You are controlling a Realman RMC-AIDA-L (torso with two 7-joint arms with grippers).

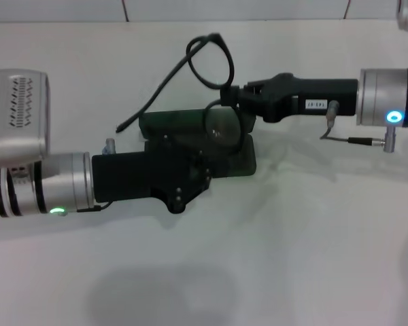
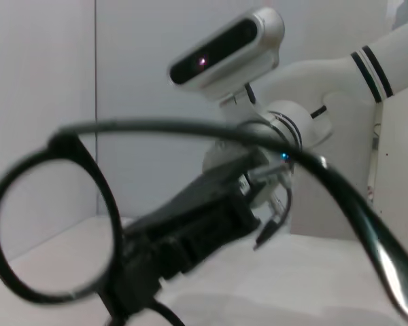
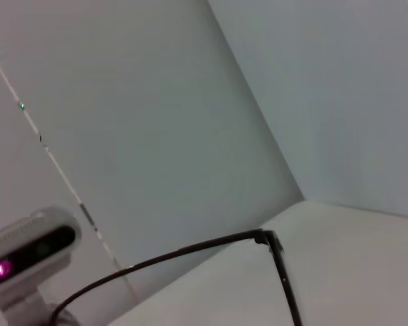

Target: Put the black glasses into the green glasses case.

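Two grippers meet over the case: the right gripper pinches the glasses by the frame above it, while the left gripper's fingers cannot be told. Glasses look light, thin, fragile; frame grip suits, not lenses.

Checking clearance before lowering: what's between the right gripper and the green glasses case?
Only the black glasses, gripped by the right gripper over the green glasses case, per the head view.
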